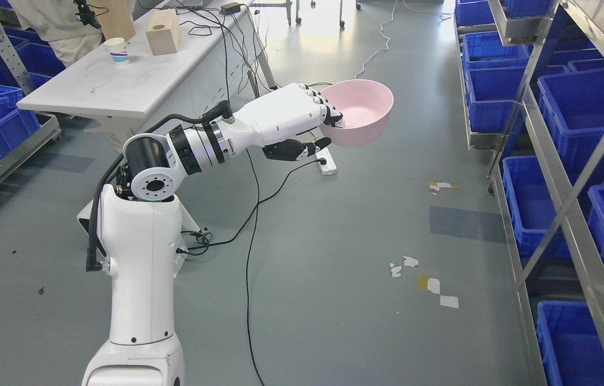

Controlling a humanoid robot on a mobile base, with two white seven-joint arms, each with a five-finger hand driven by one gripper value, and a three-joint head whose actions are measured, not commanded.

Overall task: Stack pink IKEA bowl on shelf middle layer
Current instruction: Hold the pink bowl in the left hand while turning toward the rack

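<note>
Pink bowl held in mid-air.
You see the left hand gripping its near-left rim, above the floor, left of the shelf.

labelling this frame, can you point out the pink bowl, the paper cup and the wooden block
pink bowl [362, 110]: head view, inner wall
paper cup [118, 51]: head view, side wall
wooden block [162, 33]: head view, front face

One pink bowl, one robot hand. On the worktop: one paper cup, one wooden block with a round hole. One white power strip on the floor. Several white and yellow tape scraps on the same floor. Many blue bins on racks at both sides, too many cut off to count exactly.
</note>
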